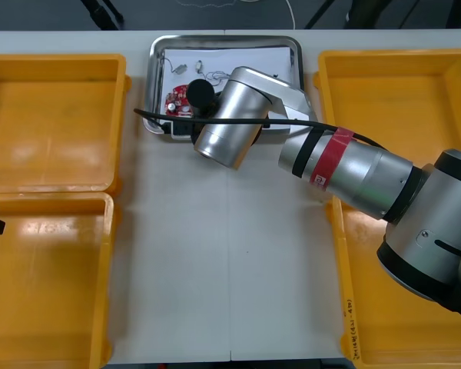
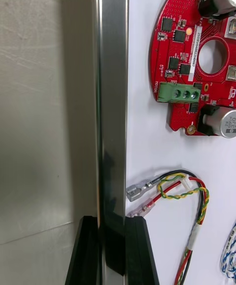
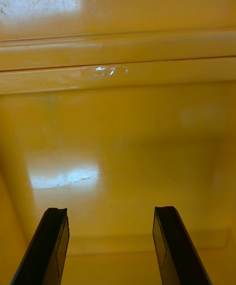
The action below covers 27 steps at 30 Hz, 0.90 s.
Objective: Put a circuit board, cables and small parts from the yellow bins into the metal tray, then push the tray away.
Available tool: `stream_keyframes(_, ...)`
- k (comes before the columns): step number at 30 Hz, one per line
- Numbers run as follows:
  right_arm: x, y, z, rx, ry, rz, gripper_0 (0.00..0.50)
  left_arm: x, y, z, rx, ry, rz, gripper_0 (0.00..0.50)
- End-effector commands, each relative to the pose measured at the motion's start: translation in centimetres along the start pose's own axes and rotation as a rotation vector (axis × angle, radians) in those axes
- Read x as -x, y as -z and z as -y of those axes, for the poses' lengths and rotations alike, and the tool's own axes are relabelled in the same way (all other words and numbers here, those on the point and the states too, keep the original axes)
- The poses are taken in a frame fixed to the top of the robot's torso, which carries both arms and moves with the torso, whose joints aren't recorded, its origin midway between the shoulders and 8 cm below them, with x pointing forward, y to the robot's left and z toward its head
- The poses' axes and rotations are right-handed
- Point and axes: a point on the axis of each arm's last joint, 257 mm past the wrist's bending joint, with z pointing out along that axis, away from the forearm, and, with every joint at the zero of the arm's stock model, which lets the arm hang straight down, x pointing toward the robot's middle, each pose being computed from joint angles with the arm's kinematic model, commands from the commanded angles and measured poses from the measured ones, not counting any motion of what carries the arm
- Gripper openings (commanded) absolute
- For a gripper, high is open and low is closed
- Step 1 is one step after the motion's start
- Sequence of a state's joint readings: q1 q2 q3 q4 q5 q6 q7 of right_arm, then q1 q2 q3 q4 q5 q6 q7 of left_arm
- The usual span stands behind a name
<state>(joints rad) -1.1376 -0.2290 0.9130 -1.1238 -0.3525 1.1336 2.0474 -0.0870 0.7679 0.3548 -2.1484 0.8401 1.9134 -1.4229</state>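
Two right gripper [image 2: 112, 221] fingers pinch the tray [image 2: 112, 69] rim at the table's far middle, board [image 2: 182, 54] and cables [image 2: 183, 194] inside. Stiff, slick, probably light: this rim hold suits pushing. Left gripper [image 3: 110, 211] hangs wide over a bin [image 3: 118, 118]

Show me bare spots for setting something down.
Bare: the table between the yellow bins, nearer than the metal tray. Crowded: the tray's near left, with circuit board, cables and the right claw shut on its rim. Left claw open over a left bin.
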Motion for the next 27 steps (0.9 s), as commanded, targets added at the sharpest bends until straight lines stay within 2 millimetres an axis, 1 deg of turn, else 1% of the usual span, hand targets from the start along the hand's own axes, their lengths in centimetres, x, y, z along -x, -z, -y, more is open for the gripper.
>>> stream_keyframes(1,3.1,2.0,4.1,-0.084,0.04,0.058,0.0,-0.3,0.5,-0.4,0.014,-0.079,0.015,0.5)
stream_keyframes(10,2.8,1.7,5.0,-0.112,0.041,0.063,0.0,-0.3,0.5,-0.4,0.014,-0.079,0.015,0.5)
stream_keyframes(15,2.1,1.6,5.3,-0.115,0.043,0.052,0.0,-0.3,0.5,-0.4,0.014,-0.079,0.015,0.5)
stream_keyframes(16,1.9,1.5,5.3,-0.115,0.042,0.049,0.01,-0.3,0.5,-0.4,0.014,-0.079,0.015,0.5)
stream_keyframes(17,1.8,1.5,5.4,-0.117,0.043,0.048,0.052,-0.3,0.5,-0.4,0.014,-0.079,0.015,0.5)
stream_keyframes(18,1.6,1.5,5.4,-0.117,0.042,0.045,0.052,-0.3,0.5,-0.4,0.014,-0.079,0.015,0.5)
stream_keyframes(19,1.7,1.5,5.4,-0.116,0.042,0.047,0.138,-0.3,0.5,-0.4,0.014,-0.079,0.015,0.5)
stream_keyframes(20,1.4,1.4,5.5,-0.117,0.043,0.041,0.227,-0.3,0.5,-0.4,0.014,-0.079,0.015,0.5)
stream_keyframes(21,1.3,1.4,5.5,-0.118,0.043,0.04,0.264,-0.3,0.5,-0.4,0.014,-0.079,0.015,0.5)
stream_keyframes(23,1.2,1.4,5.8,-0.124,0.046,0.043,0.426,-0.3,0.5,-0.4,0.014,-0.079,0.015,0.5)
stream_keyframes(25,1.1,1.4,5.9,-0.128,0.05,0.046,0.486,-0.3,0.5,-0.4,0.014,-0.079,0.015,0.5)
stream_keyframes(26,1.1,1.5,6.1,-0.131,0.054,0.047,0.5,-0.3,0.5,-0.4,0.014,-0.079,0.015,0.5)
stream_keyframes(27,1.1,1.5,6.1,-0.131,0.054,0.047,0.5,-0.3,0.5,-0.4,0.014,-0.079,0.015,0.5)
